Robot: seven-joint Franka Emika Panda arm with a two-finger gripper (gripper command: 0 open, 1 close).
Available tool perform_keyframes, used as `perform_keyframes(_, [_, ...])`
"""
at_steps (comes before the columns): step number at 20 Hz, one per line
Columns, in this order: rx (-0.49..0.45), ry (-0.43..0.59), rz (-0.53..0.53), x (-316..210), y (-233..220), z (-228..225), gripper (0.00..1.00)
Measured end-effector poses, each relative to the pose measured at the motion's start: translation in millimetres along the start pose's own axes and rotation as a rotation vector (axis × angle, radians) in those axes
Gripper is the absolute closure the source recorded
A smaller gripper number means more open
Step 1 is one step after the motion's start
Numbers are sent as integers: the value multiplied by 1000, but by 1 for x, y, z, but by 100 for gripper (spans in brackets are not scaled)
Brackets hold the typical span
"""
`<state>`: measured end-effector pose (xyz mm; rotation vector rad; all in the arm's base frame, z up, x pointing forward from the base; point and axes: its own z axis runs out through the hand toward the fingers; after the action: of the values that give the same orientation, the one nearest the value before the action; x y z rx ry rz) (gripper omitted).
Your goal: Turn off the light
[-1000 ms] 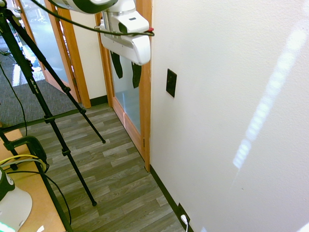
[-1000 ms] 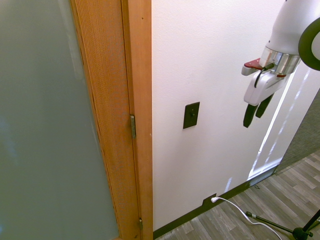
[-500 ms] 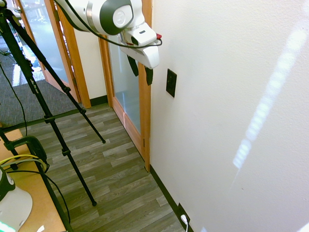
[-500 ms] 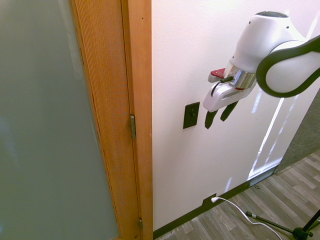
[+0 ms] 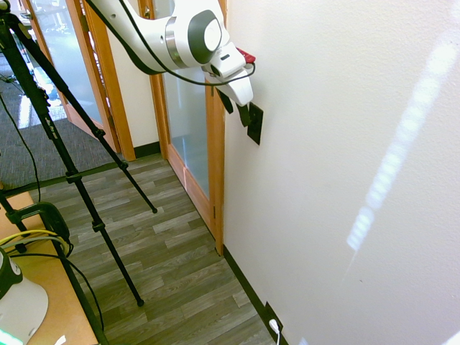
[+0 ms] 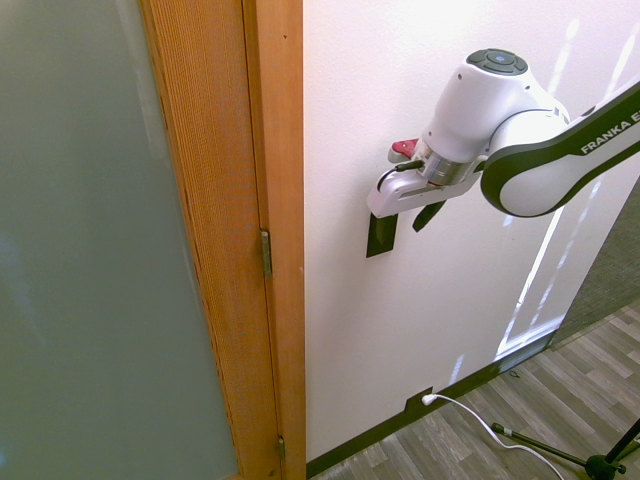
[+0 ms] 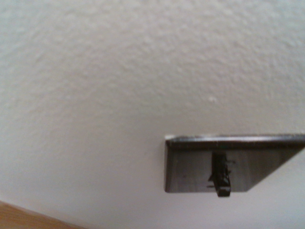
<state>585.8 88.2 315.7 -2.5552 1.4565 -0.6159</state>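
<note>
Wall (image 5: 345,144) fills the right of frame; my hand (image 5: 244,111), fingers wide apart, gripping nothing, sits against the switch plate (image 5: 256,129) at upper centre. Misaligned, I'd slide off the small toggle (image 7: 220,179).

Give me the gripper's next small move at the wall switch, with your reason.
Probably a short downward push on the toggle. The gripper hangs at the upper part of the black switch plate on the white wall, and the wrist view shows the toggle sticking out, not visibly pressed yet. Which way is off cannot be seen.
</note>
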Motion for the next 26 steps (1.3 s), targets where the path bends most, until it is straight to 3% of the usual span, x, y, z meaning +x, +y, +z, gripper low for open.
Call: perform_keyframes(26, [58,20,31,17,-2,19,100])
